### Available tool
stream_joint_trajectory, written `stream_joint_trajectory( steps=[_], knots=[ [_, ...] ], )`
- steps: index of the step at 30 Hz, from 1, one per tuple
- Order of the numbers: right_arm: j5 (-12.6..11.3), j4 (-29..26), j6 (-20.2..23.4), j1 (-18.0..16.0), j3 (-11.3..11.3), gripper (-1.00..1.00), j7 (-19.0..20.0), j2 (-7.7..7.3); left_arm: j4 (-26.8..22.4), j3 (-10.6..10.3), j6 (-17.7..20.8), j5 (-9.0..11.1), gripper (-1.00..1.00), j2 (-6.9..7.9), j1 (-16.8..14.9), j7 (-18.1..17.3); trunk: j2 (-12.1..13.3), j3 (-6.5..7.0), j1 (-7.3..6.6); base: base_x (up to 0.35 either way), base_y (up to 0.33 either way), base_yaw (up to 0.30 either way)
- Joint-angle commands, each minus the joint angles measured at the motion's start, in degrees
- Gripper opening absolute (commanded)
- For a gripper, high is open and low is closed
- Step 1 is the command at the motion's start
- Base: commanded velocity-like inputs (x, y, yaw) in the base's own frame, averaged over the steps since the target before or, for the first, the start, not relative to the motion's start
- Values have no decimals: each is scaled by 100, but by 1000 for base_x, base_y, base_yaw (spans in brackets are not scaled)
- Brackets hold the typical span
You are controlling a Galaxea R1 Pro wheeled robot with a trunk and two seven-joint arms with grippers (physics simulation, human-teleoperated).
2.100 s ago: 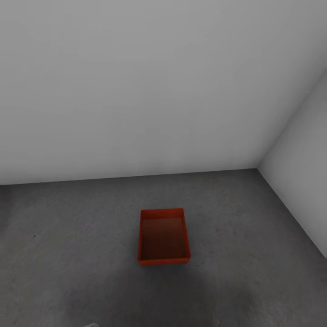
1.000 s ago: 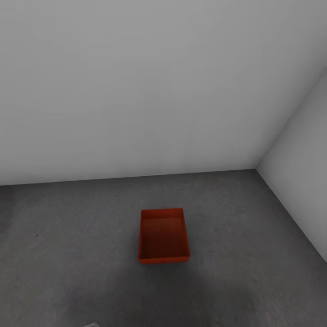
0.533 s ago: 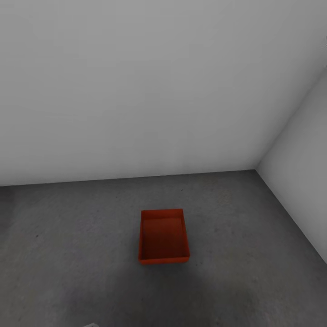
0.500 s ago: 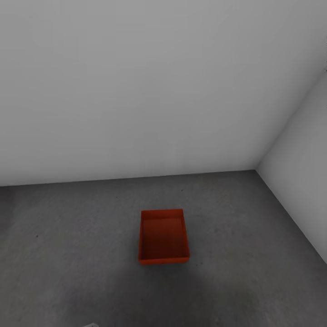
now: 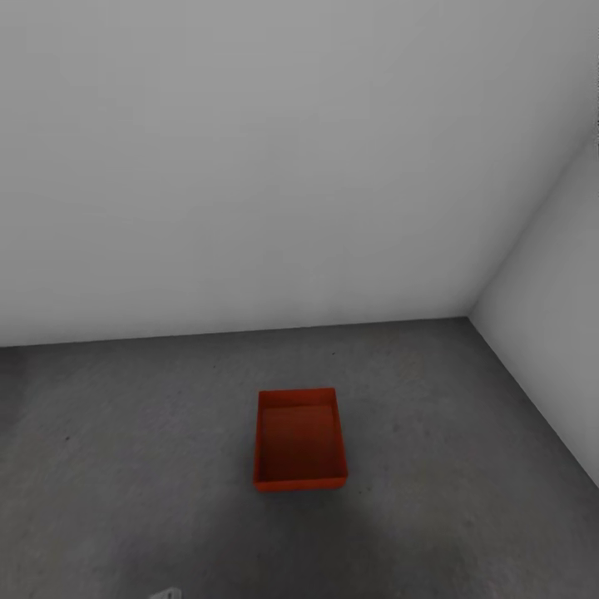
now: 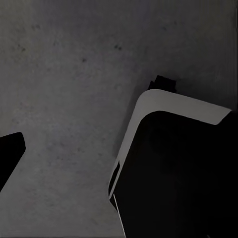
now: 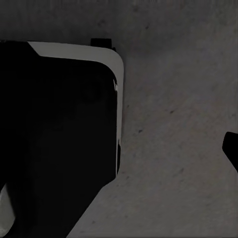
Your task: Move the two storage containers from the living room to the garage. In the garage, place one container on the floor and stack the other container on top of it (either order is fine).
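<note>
the view shifts slightly; one storage container point(image 5: 299, 438) rests on the garage floor point(image 5: 125, 433), second unfetched; our grippers' state we cannot tell.

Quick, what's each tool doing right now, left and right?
Left tool: one fingertip seen over the floor; open or closed cannot be told.
Right tool: one fingertip seen; cannot be told either.
</note>
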Motion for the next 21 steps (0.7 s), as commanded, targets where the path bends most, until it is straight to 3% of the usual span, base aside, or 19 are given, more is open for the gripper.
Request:
stream_joint_trajectory(
  steps=[1,9,21],
  knots=[
    [24,20,-34,-8,-8,100,-12,-1,1,-48,-5,46,100,-4,-4,5,-9,1,3,0,0,0],
    [23,16,-36,-8,-8,100,-5,3,6,-48,-57,63,100,-1,145,-409,-9,75,3,0,0,0],
    [23,14,-36,-8,-8,100,-5,-1,11,-48,-52,67,100,1,202,-457,-9,185,3,0,0,0]
  ],
)
